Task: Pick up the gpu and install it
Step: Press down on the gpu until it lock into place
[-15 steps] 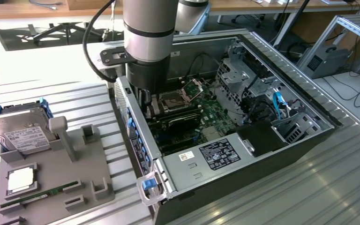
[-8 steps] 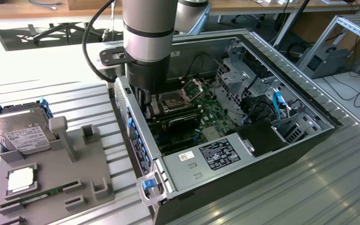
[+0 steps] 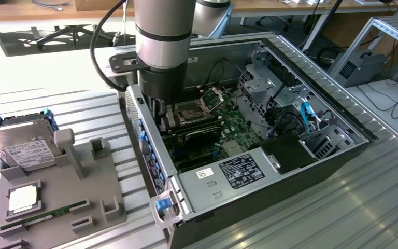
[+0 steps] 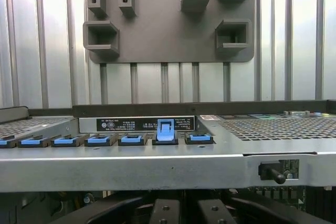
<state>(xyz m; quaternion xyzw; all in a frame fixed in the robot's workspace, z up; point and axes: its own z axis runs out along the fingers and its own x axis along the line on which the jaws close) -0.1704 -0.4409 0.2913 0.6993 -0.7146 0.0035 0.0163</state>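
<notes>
One open computer case [image 3: 302, 70] fills the exterior view from centre to 3 o'clock. One arm reaches down into it, and the tool [image 3: 162, 120] is low beside the case's wall at 9 o'clock. In the wrist view the tool [image 4: 186, 211] is pressed together; no gpu sits between its fingers [image 4: 163, 212]. Seven blue slot latches [image 4: 131, 139] line that wall, one raised [image 4: 165, 129]. On the worktop [image 3: 365, 207] at 8 o'clock, one grey fixture [image 3: 81, 192] carries one hard drive [image 3: 23, 148], one processor chip [image 3: 23, 198] and one RAM stick [image 3: 43, 213].
</notes>
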